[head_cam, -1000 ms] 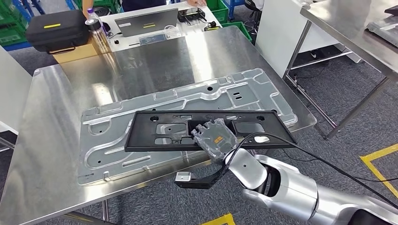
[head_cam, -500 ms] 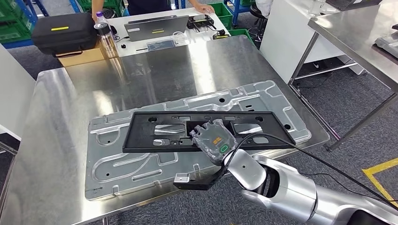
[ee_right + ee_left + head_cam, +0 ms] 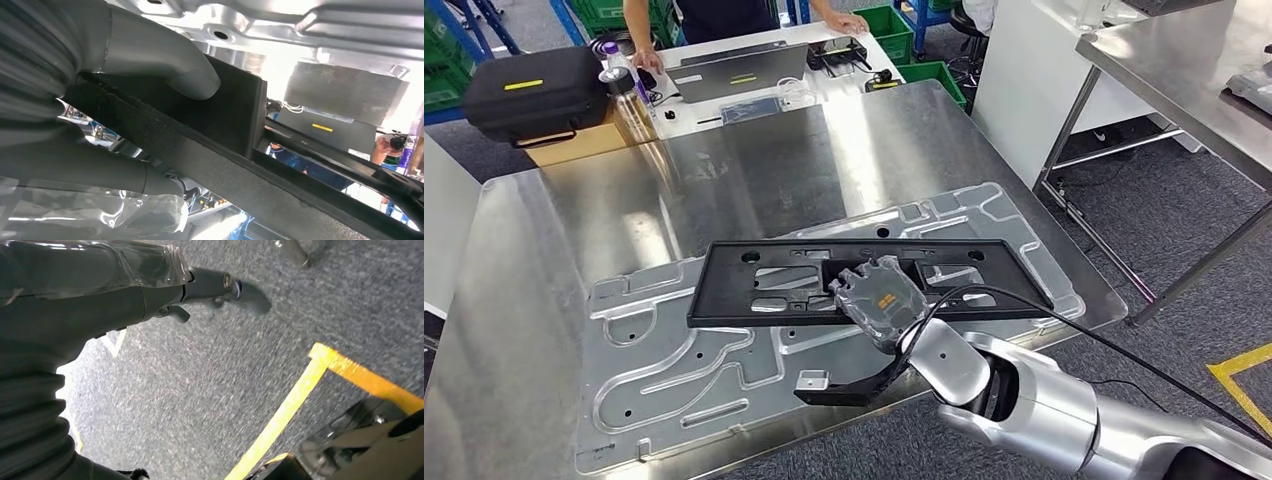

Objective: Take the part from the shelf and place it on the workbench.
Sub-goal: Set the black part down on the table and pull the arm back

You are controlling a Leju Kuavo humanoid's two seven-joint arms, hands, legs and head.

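One silver panel (image 3: 724, 340) under part (image 3: 754, 290).

- Head view: bright, even overhead light; the steel bench (image 3: 754, 160) throws white glare patches at upper centre.
- Left wrist view: the floor (image 3: 200, 390) is smeared by motion blur.
- Right wrist view: blown-out highlights upper right, the near robot hand (image 3: 100, 65) soft and out of focus.

- Grey carpet floor (image 3: 1164, 230) with yellow tape line (image 3: 1244, 375).
- White desk (image 3: 754, 80) behind, bearing laptop (image 3: 729, 72); black case (image 3: 534, 92) on a cardboard box at its left.
- Green crates (image 3: 879, 22) beyond.
- Steel side table (image 3: 1174, 70) at right.
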